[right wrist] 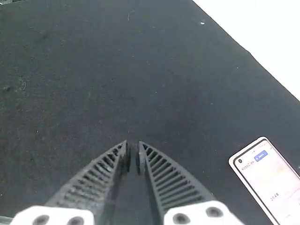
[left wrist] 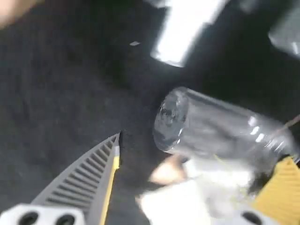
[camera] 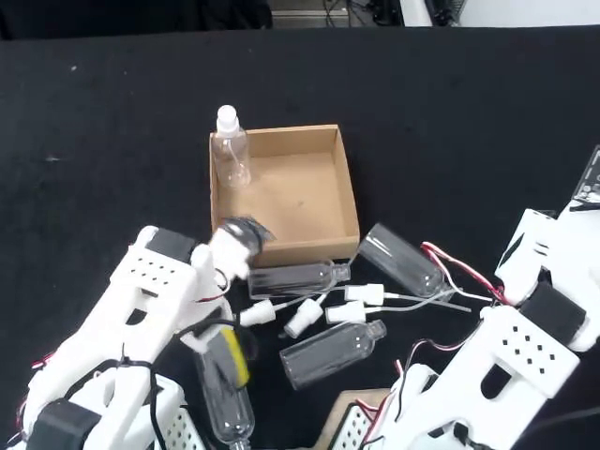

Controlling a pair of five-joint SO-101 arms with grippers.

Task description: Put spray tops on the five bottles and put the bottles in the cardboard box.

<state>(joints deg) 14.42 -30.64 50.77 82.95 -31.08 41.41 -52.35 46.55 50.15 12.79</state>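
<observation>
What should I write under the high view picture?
One capped bottle in the box; four more bottles and loose tops outside it.

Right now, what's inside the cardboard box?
One clear bottle with a white spray top stands in the cardboard box's far left corner. The left arm hides its near left corner.

I seem to be working at a robotics lab bench, not in a home. My table lies under a plain black cloth (camera: 94, 112), which ends at a bare white surface (right wrist: 262, 37) in the upper right of my right wrist view. My left arm (camera: 141, 309) and right arm (camera: 525, 356) are white plastic shells dotted with small holes, with loose red and white wires (camera: 459, 269) running in the open. Dark cables (camera: 342, 11) lie along the top edge of the high view. A smartphone (right wrist: 267, 176) with a lit screen rests on the cloth.
</observation>
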